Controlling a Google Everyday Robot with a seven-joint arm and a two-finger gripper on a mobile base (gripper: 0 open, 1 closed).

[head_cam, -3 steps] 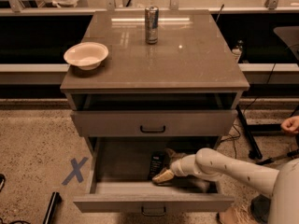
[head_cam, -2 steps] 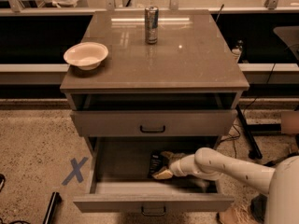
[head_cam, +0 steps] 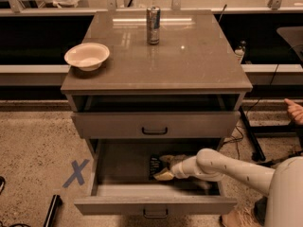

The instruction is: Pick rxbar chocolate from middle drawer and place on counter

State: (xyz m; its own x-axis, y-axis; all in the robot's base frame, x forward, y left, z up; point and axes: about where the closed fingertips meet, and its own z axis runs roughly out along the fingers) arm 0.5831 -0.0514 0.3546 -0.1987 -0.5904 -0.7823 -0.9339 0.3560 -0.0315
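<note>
Drawer contents: rxbar chocolate (head_cam: 154,166) lay flat inside the open middle drawer (head_cam: 118,205). Gripper (head_cam: 164,167), fingers spread, sat at the bar's three o'clock; contact could not be told. Wrapper print was unreadable.

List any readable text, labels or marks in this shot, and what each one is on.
"X": blue tape mark on the floor, left of the cabinet.
rxbar chocolate: pale print on the black wrapper, too blurred to read.
Can on the counter: label too blurred to read.
Gripper, inside the open middle drawer right by the bar: no marking to be seen.
</note>
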